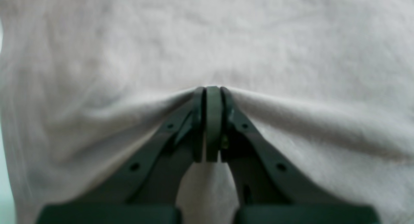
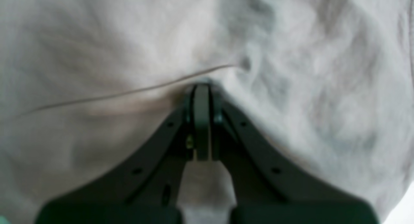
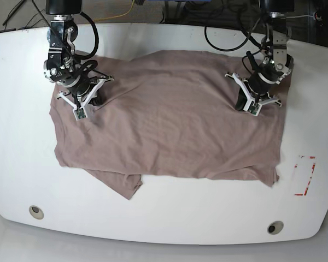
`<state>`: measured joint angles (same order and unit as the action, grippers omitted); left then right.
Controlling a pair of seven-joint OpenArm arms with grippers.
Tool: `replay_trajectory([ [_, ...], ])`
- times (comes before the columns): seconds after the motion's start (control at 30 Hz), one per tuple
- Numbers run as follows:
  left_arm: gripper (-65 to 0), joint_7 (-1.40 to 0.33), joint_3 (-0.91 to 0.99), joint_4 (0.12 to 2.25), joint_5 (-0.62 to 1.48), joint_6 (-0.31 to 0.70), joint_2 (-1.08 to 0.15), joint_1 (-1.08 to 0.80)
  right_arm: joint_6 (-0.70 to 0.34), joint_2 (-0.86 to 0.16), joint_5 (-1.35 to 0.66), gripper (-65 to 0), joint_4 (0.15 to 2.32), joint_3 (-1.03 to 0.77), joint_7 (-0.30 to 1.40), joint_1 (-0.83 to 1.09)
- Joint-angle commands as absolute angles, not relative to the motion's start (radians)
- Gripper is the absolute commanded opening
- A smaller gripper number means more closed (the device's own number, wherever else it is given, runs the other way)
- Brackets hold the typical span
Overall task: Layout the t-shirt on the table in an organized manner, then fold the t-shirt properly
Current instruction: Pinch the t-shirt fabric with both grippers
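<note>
Shirt (image 3: 169, 120) lies spread mid-table (image 3: 169, 218), a sleeve flopped out at the near edge. Thin, limp, light: expect drag and bunching. Right gripper (image 3: 81, 107) and left gripper (image 3: 250, 105) are both pinched closed on far-side fabric. You'd better regrip at the corners.

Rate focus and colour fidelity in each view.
Base: sharp, evenly lit, t-shirt true mauve-brown. Left wrist: soft, fabric washed out to pale grey around the left gripper. Right wrist: blurriest, same pale cast, right gripper edges smeared.
</note>
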<state>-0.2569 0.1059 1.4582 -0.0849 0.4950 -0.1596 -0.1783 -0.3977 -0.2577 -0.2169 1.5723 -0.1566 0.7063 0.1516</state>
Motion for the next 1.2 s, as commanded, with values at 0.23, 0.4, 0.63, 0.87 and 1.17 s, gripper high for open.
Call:
replay_trajectory([
  [0.23, -65.0, -0.323, 0.082, 1.328, -0.199, 0.503, -0.165, -0.056, -0.386, -0.272, -0.174, -65.0, 1.415, -0.157, 0.757, 0.018],
  [0.4, -65.0, -0.323, 0.082, 1.262, -0.199, 0.503, -0.170, 0.012, -0.386, -0.297, -0.174, -65.0, 1.340, -0.151, 0.757, -0.058],
  [0.63, -65.0, -0.323, 0.082, 1.225, -0.200, 0.503, -0.171, 0.053, -0.386, -0.300, -0.176, -65.0, 1.310, -0.150, 0.757, -0.093],
  [0.87, -65.0, -0.348, 0.084, 1.290, -0.200, 0.504, -0.171, 0.041, -0.386, -0.305, -0.176, -65.0, 1.348, -0.150, 0.765, -0.065],
  [1.17, -65.0, -0.430, 0.084, 1.400, -0.213, 0.504, -0.199, -0.045, -0.386, -0.303, -0.177, -65.0, 1.408, -0.153, 0.812, -0.016],
])
